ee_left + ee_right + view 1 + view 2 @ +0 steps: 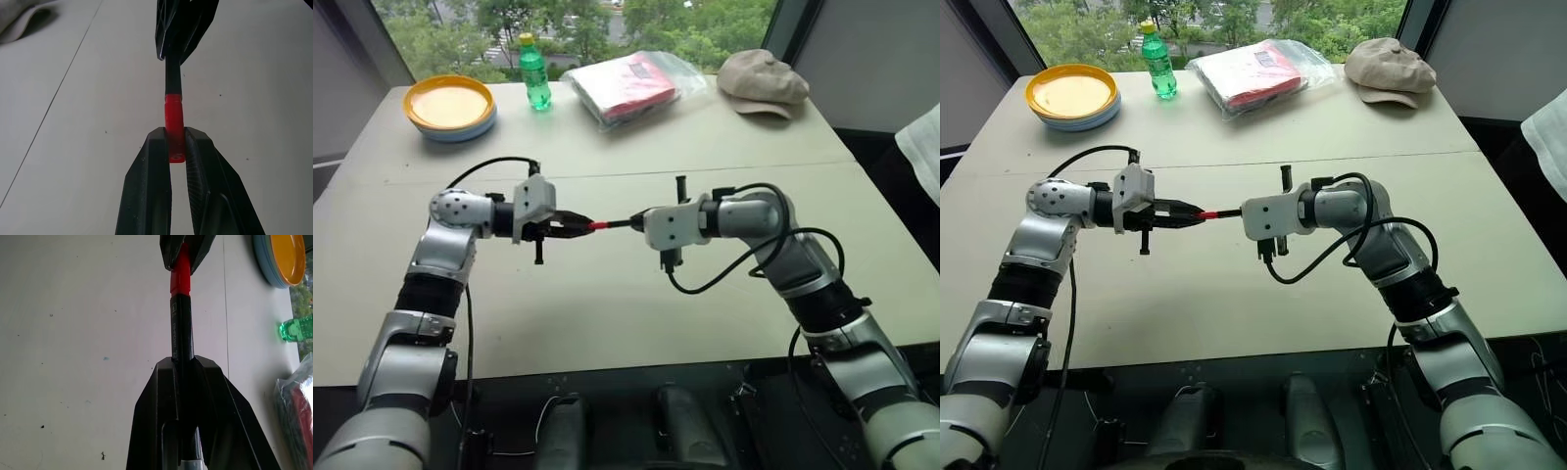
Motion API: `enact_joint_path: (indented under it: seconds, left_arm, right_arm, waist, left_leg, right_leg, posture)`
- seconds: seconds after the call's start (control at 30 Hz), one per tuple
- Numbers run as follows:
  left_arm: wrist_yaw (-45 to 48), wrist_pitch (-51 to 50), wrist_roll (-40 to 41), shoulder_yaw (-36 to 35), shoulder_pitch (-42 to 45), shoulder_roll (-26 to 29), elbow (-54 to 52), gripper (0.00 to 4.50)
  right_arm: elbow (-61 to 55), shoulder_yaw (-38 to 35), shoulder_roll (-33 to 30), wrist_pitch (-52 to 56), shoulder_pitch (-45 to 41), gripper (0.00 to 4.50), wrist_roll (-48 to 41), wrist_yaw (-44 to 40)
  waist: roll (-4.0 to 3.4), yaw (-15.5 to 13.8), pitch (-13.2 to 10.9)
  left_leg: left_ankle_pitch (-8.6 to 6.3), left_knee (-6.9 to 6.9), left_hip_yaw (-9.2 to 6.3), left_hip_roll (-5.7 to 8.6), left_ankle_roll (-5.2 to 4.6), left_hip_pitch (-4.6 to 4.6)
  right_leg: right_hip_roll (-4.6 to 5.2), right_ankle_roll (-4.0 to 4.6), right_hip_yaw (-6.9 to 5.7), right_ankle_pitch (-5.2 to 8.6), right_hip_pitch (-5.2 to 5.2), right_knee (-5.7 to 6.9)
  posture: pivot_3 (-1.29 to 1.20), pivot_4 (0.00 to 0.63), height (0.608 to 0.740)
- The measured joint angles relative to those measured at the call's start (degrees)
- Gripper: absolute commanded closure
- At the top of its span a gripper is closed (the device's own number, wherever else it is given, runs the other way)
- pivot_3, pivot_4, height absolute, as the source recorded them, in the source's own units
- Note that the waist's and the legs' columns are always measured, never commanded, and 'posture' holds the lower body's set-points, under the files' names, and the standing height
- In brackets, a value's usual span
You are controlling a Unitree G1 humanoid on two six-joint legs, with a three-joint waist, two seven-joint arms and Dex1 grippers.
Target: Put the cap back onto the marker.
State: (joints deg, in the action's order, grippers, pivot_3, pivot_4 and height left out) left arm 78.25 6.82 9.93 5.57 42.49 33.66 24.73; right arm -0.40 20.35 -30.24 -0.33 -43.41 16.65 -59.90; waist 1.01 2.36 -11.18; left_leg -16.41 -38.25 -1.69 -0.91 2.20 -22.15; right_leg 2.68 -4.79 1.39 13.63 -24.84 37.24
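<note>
Over the near part of the pale bench [607,313] the two arms meet tip to tip, held up off the surface. The left pincer [576,225] is clamped on the cap [599,224], a small red cylinder pinched between its black fingers [151,181], with about half the cap poking out past the fingertips toward the other arm. The right pincer [642,221] is closed around the marker [622,223], gripping the black barrel well back from the front end, so a length of barrel juts out beyond its fingers [156,416].

The marker and the cap lie along one line, running straight from one pincer to the other. In the left wrist view the black barrel runs right into the open end of the cap with no gap showing, and the right wrist view shows the same join, red meeting black flush. Whether the cap is pushed fully home I cannot tell.

Farther off, beyond the left pincer, a stack of plates [450,108] sits near the far corner, a yellow one on top of blue. Beside it, also beyond the left pincer, stands a green bottle [535,76] with a yellow lid, upright. Next along lies a clear plastic bag [631,86] with something red inside. Beyond the right pincer, at the far edge, rests a beige cap-style hat [762,80].
</note>
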Motion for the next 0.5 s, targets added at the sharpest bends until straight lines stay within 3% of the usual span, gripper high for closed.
enact_joint_path:
  seconds: [0.5]
  left_arm:
    - [-0.46, 8.84, -3.08, 0.39, 0.01, -0.98, 3.15, 4.50]
  right_arm:
    - [-1.74, 0.03, 0.39, 4.12, 0.86, 4.48, 0.14, -1.74]
  waist:
    - [0.00, -0.01, 0.00]
  left_leg:
    - [0.00, 0.00, 0.00, 0.00, 0.00, 0.00]
  right_leg:
    - [0.00, 0.00, 0.00, 0.00, 0.00, 0.00]
  posture:
    - [0.00, 0.150, 0.740]
